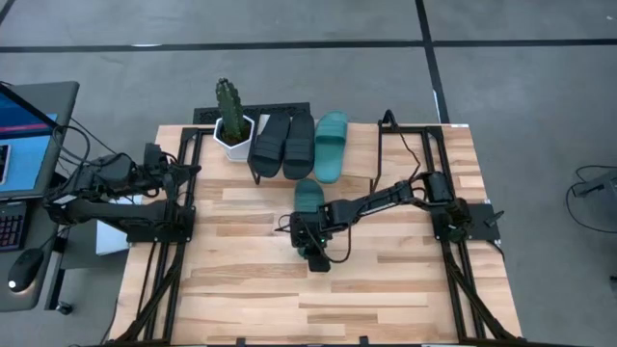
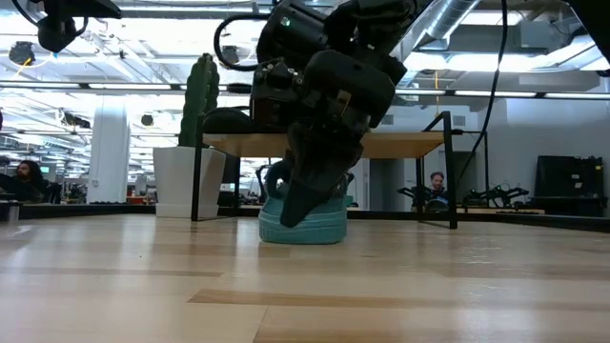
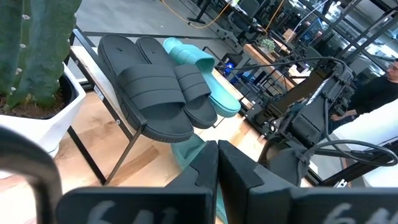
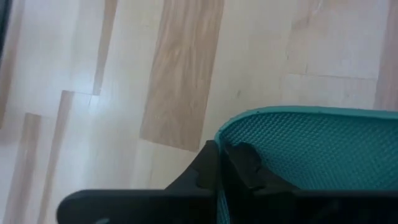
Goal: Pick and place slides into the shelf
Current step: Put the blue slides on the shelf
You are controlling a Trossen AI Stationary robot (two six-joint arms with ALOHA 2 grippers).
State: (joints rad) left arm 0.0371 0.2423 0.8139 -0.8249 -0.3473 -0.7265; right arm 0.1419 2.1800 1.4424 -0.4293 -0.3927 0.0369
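Shelf [image 1: 262,123]: tilted wood board on black frame, beside a potted cactus [image 1: 228,101]. It carries two black slides [image 1: 283,141] and one teal slide [image 1: 331,145].
Second teal slide [image 1: 308,197]: on the tabletop just in front of the shelf.
Right gripper [image 1: 316,253]: clamped on this slide's edge.
Left gripper [image 1: 196,171]: fingers together, empty, left of the shelf.

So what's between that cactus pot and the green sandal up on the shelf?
Two black slides lying side by side on the shelf, between the cactus pot and the teal slide; the high view shows it.
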